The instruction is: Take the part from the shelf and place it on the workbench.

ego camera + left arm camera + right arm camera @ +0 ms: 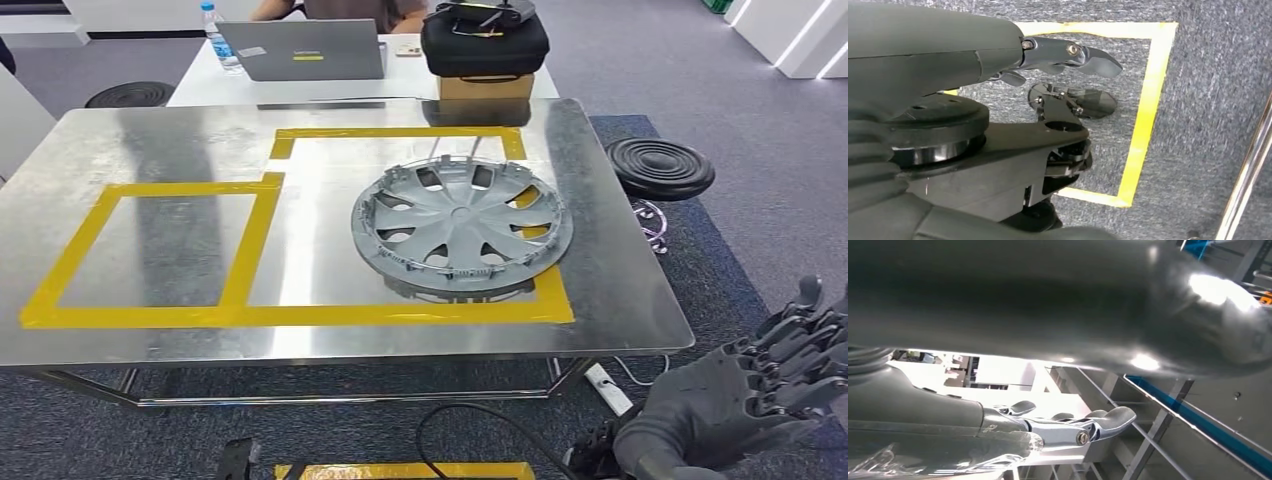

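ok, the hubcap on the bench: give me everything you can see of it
The hubcap is a grey round wheel cover, plastic by its look, with broad spokes, openings between them and a small hub at the centre. Clips ring its edge. It lies flat on the shiny metal workbench, inside the right-hand yellow tape rectangle, its rim covering the tape's right strip. Only the bench touches it; the right hand is off to the side, below the table edge.

The hubcap [462,228] is in the workbench's [150,140] right half; its left taped square [150,250] lies bare.
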Robot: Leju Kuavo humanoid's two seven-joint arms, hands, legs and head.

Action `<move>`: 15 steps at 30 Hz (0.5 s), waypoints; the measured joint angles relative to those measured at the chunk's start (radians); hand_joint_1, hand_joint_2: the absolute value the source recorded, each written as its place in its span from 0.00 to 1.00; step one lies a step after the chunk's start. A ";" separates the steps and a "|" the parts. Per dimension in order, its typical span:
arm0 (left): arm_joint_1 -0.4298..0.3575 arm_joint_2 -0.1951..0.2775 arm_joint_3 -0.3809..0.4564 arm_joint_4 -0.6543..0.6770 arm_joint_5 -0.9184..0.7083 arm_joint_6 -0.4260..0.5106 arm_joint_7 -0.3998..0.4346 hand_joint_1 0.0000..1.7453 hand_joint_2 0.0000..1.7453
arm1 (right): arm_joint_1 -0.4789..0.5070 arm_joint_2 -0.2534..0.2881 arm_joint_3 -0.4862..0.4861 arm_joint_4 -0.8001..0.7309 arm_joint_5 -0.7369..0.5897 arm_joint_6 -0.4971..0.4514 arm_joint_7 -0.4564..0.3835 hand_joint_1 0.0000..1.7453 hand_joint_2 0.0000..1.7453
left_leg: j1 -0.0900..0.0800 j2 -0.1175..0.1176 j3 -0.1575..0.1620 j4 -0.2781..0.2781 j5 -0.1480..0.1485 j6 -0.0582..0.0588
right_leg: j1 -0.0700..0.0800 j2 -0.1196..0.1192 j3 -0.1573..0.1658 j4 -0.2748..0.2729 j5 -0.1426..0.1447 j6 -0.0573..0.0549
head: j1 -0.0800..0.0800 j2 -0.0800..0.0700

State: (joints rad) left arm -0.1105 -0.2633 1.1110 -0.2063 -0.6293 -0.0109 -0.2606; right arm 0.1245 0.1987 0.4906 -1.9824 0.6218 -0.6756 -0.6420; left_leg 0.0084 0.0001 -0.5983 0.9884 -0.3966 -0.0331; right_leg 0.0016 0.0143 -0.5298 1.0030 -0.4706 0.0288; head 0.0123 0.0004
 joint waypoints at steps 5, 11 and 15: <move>0.000 0.002 -0.003 0.000 -0.012 -0.012 -0.035 0.00 1.00 | -0.002 0.000 0.002 0.002 -0.002 0.000 0.000 0.00 0.00 | 0.001 -0.001 -0.086 0.230 -0.175 -0.012 | -0.001 -0.005 -0.050 -0.004 0.045 -0.024 | -0.007 0.000; -0.005 0.005 -0.004 0.000 -0.013 -0.009 -0.048 0.00 1.00 | -0.003 0.000 0.004 0.003 -0.002 0.000 0.000 0.00 0.00 | -0.001 -0.002 0.094 0.028 -0.126 0.000 | 0.003 -0.003 -0.117 0.000 0.102 -0.010 | -0.007 0.000; -0.004 0.004 -0.004 0.000 -0.014 0.002 -0.048 0.00 1.00 | -0.009 -0.004 0.011 0.007 -0.035 0.000 -0.006 0.00 0.00 | -0.008 -0.003 0.111 -0.020 -0.100 0.027 | 0.000 -0.004 -0.126 -0.004 0.130 0.013 | -0.005 0.000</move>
State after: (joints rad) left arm -0.1140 -0.2597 1.1075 -0.2064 -0.6437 -0.0089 -0.3090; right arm 0.1155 0.1947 0.5014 -1.9754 0.5869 -0.6752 -0.6484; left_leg 0.0000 -0.0030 -0.4868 0.9687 -0.4963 -0.0062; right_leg 0.0012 0.0101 -0.6555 0.9993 -0.3410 0.0420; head 0.0069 0.0004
